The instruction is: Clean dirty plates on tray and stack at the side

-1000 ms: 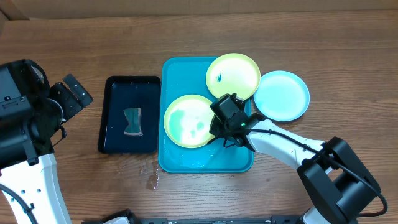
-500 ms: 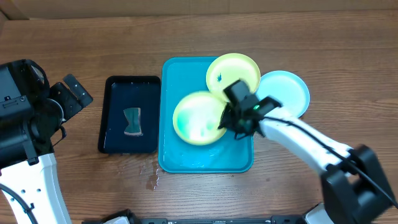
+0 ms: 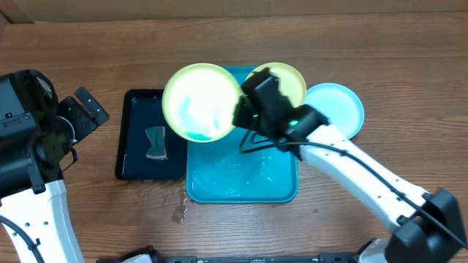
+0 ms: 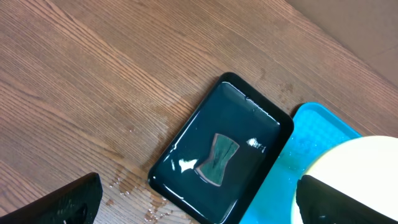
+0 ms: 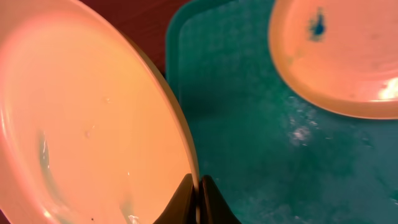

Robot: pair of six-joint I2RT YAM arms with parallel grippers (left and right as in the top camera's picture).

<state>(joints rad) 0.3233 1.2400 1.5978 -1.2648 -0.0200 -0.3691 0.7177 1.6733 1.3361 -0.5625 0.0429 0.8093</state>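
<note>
The right fingers (image 5: 211,205) are pinched tight on the rim of a yellow-green plate (image 3: 199,102), which fans out beyond them, above where the turquoise tray (image 3: 241,186) beneath meets the black tray (image 3: 139,117). It looks light, stiff and wet, probably slippery, so the rim is the sensible hold. Half a second ago it hung lower over the tray's middle. The left fingers (image 4: 74,202) are spread apart, holding nothing.

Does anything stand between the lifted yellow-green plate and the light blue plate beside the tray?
Yes: the smudged plate on the far right corner of the tray lies between the lifted plate and the light blue plate.
</note>
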